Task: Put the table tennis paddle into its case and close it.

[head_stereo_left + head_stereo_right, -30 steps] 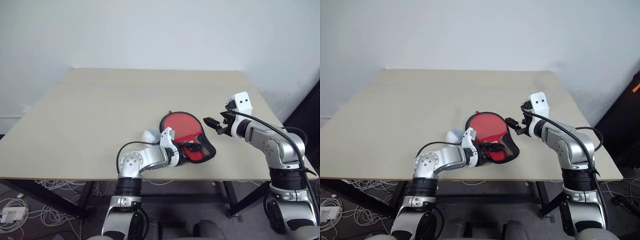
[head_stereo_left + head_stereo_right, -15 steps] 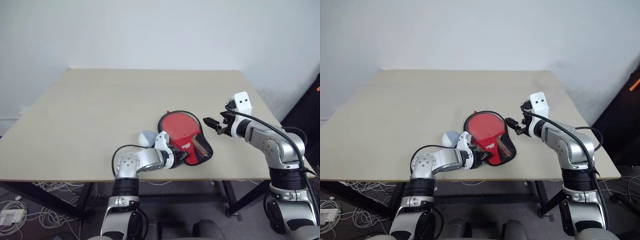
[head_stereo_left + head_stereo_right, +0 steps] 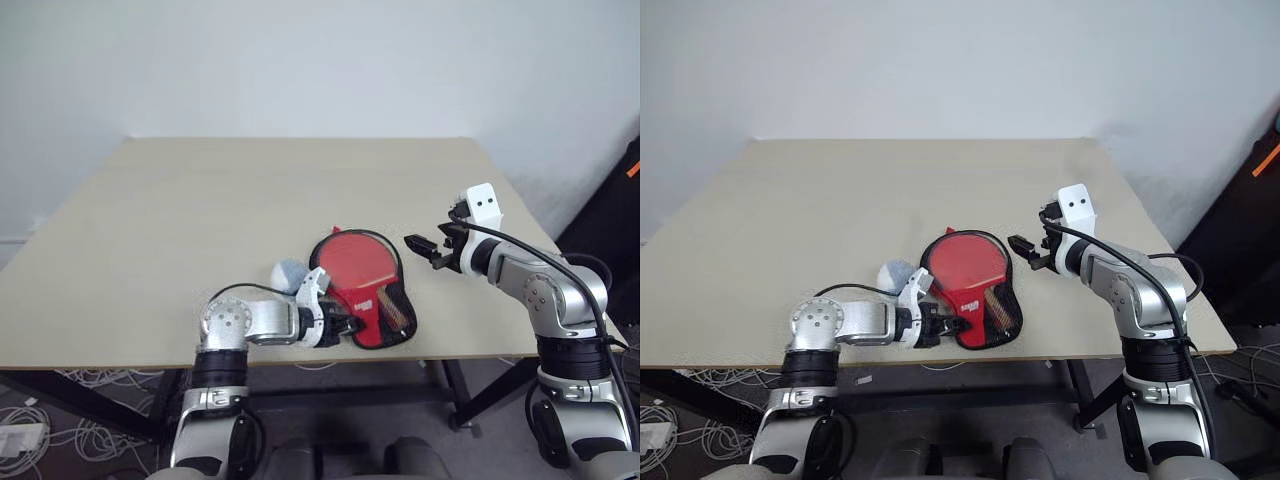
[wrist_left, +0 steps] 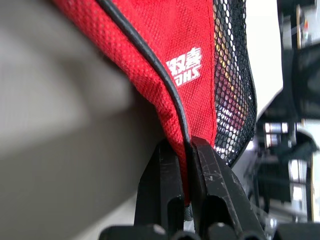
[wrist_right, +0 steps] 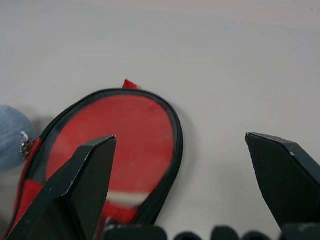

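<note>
A: The pale wooden table (image 3: 200,200) is sitting against a plain white wall, with cables trailing on the floor at the lower left of the frame. What is going on along the near edge?

B: Starting at the left, the left claw (image 3: 337,326) is now pressing its fingers together on the black-trimmed corner of the red case (image 3: 385,325). A second ago they were spread beside it, so a grip has just been taken. The wrist view is showing the fabric pinched between the two black fingers (image 4: 170,175).

A: And the case itself?

B: It is lying low and centre in the frame, close to the near table edge, and it has been dragged and turned towards the left since that earlier moment. The paddle (image 3: 362,262) is sitting inside it, red face up, handle under the mesh pocket.

A: So the paddle is already in?

B: It looks so. I would judge the zip is what remains, and the pinch is dragging the case towards the near table edge.

A: Anything beside it?

B: A small blue-grey wad (image 3: 289,272) is touching the case's left rim.

A: And at the right?

B: The right claw (image 3: 425,248) is hovering just right of the case, fingers spread wide, holding nothing, unmoved.
</note>
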Controlling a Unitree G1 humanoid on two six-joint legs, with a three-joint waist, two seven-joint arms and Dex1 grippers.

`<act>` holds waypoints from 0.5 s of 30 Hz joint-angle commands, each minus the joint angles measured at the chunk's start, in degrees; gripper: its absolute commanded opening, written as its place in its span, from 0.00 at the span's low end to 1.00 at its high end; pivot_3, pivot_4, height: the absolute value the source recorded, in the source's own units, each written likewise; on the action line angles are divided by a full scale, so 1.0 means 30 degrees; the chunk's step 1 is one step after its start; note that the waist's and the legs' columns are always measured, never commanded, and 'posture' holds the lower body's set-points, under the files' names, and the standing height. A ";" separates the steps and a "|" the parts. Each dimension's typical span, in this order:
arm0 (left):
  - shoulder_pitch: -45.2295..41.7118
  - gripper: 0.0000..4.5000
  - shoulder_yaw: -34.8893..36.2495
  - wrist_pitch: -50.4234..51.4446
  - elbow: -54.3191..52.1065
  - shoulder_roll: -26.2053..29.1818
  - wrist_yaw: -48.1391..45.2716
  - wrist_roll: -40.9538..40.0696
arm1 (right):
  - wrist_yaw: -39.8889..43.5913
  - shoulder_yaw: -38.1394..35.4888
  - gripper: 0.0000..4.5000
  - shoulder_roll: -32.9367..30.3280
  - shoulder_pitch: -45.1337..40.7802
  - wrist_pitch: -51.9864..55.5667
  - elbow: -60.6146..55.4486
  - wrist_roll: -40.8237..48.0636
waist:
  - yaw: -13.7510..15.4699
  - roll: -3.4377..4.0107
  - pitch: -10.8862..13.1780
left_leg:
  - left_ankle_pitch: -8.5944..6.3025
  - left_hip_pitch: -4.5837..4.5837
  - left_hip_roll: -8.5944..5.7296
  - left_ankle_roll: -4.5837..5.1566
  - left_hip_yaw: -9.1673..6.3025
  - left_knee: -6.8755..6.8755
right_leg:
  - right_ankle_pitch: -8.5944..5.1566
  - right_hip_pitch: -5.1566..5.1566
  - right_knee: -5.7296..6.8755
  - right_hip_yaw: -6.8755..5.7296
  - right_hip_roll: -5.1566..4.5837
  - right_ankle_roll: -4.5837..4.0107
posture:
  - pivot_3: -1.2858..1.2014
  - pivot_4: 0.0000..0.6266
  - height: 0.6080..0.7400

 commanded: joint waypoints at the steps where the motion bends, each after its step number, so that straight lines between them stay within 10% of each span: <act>1: 0.0220 0.01 -0.1437 0.0667 -0.1553 0.1653 -0.1450 -0.2320 | -0.0050 -0.0132 1.00 0.0034 -0.0406 -0.0306 -0.0844 0.0088 | -0.0009 0.0003 0.0004 | -0.0003 -0.0004 0.0001 -0.0005 0.0007 -0.0005 | 0.0000 -0.0012 0.0000 0.0004 -0.0003 -0.0001 | 0.52 0.00 1.00; 15: 0.1463 0.01 -0.4492 0.0606 -0.3747 0.6607 -0.2370 -0.7471 | 0.0012 0.0133 1.00 0.0228 -0.0443 -0.0459 -0.0535 0.0052 | 0.0015 0.0003 0.0018 | -0.0032 -0.0074 0.0004 -0.0065 0.0061 -0.0046 | 0.0001 -0.0151 0.0011 0.0060 -0.0008 -0.0004 | 0.52 0.00 1.00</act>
